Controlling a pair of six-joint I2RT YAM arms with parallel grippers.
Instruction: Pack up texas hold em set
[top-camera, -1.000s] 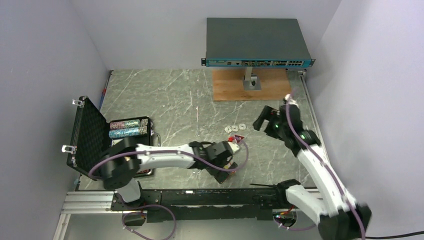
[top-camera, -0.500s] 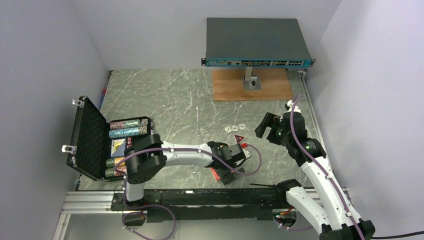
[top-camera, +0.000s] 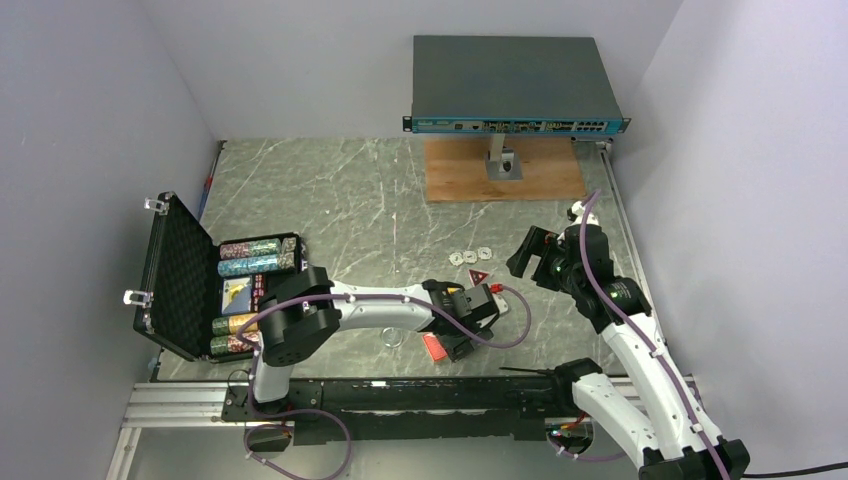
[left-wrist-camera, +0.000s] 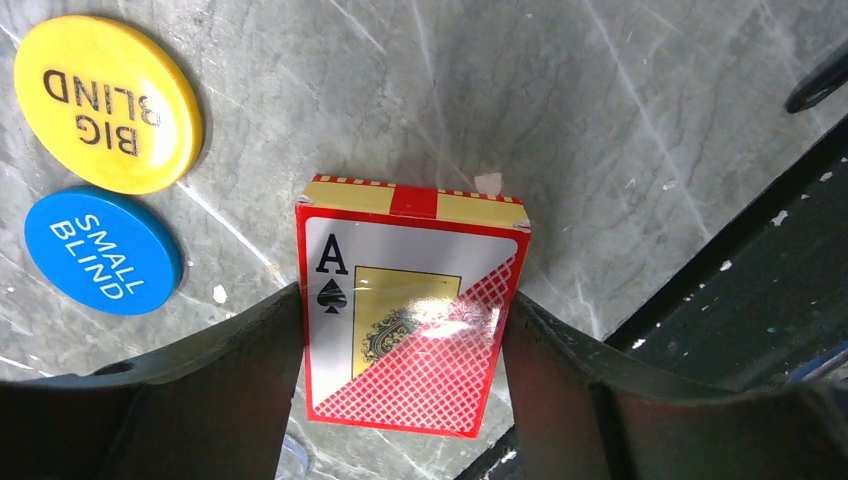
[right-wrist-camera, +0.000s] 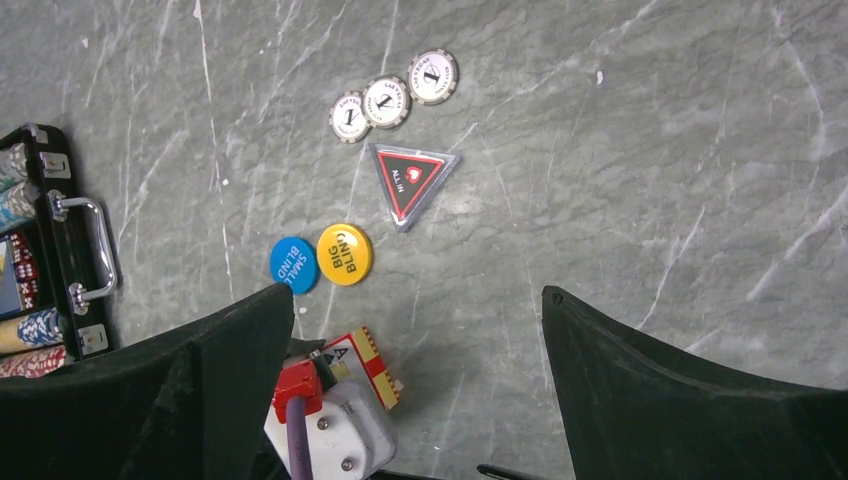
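Grey marble-look table (top-camera: 350, 190) across mid frame in top view. Big grey network switch (top-camera: 510, 80) at upper ctr-right, on a stand over a wooden board (top-camera: 455, 170).

Small black briefcase (top-camera: 178, 270) at left edge, open, foam-lined lid tilted up toward the left wall. Rows of multicoloured chips (top-camera: 250, 255) in its tray. Silver handle (right-wrist-camera: 95, 250) on the side facing the loose pieces.

L arm stretched from lower left to lower ctr. Left gripper (left-wrist-camera: 403, 300) clamped on the red-yellow card box (left-wrist-camera: 400, 340), one finger against each long side, ace-of-spades face toward the wrist cam. Box at lower ctr of top view, near the table's front edge; resting or lifted, can't tell.

Right gripper (right-wrist-camera: 415, 310) at mid right of top view, spread wide, nothing btwn the fingers, above the table.

Yellow BIG BLIND disc (left-wrist-camera: 108, 103) at upper left of L wrist view, blue SMALL BLIND disc (left-wrist-camera: 102, 250) just below it, both flat on table, near the box.

Red triangular ALL IN token (right-wrist-camera: 408, 180) at upper ctr of R wrist view, apart from the discs. Three small silvery chips (right-wrist-camera: 393, 97) marked 1 just above the token, in a slanted row, edge to edge.
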